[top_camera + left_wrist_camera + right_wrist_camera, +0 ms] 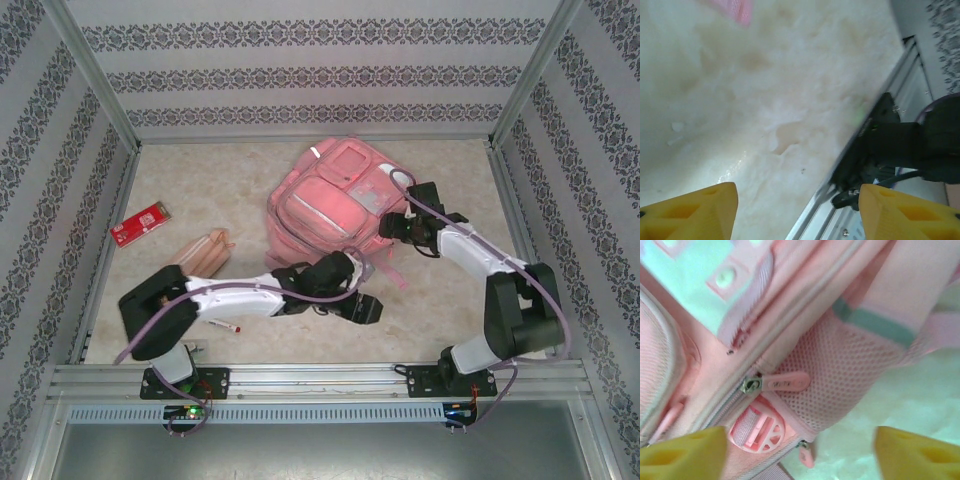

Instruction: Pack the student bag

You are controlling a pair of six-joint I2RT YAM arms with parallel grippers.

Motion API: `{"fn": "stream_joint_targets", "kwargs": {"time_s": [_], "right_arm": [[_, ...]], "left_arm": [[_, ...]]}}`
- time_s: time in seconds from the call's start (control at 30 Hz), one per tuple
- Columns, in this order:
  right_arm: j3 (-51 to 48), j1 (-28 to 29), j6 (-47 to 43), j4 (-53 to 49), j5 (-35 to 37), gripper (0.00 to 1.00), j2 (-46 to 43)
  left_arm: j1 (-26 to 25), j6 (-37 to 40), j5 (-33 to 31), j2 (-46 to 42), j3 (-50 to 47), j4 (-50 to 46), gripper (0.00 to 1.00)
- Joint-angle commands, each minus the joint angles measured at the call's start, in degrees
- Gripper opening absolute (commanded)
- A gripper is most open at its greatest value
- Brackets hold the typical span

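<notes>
Here's the large pink fabric backpack point(335, 200): soft woven cloth, matt all over. Its pink mesh side pocket point(855, 370) is an open, rough weave, and beside it sits a round pink plastic buckle point(757, 432), smooth with a slight sheen. The pale marbled tabletop point(765, 100) looks smooth and faintly glossy. The silver metal rails point(320, 375) look brushed. The left gripper point(797, 202) shows matt yellow plastic fingers point(695, 212).

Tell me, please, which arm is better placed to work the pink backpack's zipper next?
Right: the right hand, open, hovers over the zipper pull of the student bag; the left hand faces bare table.
</notes>
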Motion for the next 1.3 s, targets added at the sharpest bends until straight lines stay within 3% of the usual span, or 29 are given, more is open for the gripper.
{"fn": "stream_joint_targets", "kwargs": {"time_s": [0.0, 0.03, 0.1, 0.13, 0.33, 0.5, 0.77, 0.97, 1.07, 1.27], "right_arm": [[1.02, -0.7, -4.93, -2.3, 8.02, 0.98, -3.91], [0.75, -0.84, -4.17, -2.63, 10.19, 0.98, -4.95], [0.01, -1.43, -0.72, -4.07, 13.71, 0.98, -7.1], [-0.69, -1.74, 2.22, -5.01, 16.06, 0.98, -8.01], [-7.0, -4.42, 6.67, -4.13, 13.32, 0.98, -16.44], [-9.74, -4.62, 4.6, -4.36, 12.79, 0.97, -20.21], [-12.33, -4.83, 2.76, -4.28, 7.13, 0.92, -23.12], [-13.2, -4.81, 2.12, -3.17, 3.99, 0.88, -24.08], [-12.86, -4.8, 1.26, -3.05, 2.65, 0.87, -23.91], [-11.48, -4.75, -0.46, -3.16, -0.23, 0.88, -20.42]], "left_arm": [[2.55, 18.78, -12.14, -9.0, 4.94, -13.76, 0.7], [3.34, 24.62, -16.56, -10.31, 6.24, -17.23, 0.76], [4.6, 31.88, -27.79, -11.32, 7.98, -21.0, 1.0], [5.46, 34.82, -32.24, -10.85, 9.43, -22.32, 1.0], [10.18, 47.81, -28.31, 1.3, 22.39, -31.13, 1.0], [11.81, 51.53, -22.66, 13.7, 33.96, -39.44, 1.0], [14.19, 49.97, -30.18, 30.26, 52.48, -52.87, 1.0], [16.61, 48.27, -33.64, 39.22, 62.8, -60.93, 0.84], [17.14, 49.71, -28.83, 42.26, 65.48, -63.97, 0.71], [17.16, 51.95, -22.24, 42.58, 65.79, -65.05, 0.7]]}}
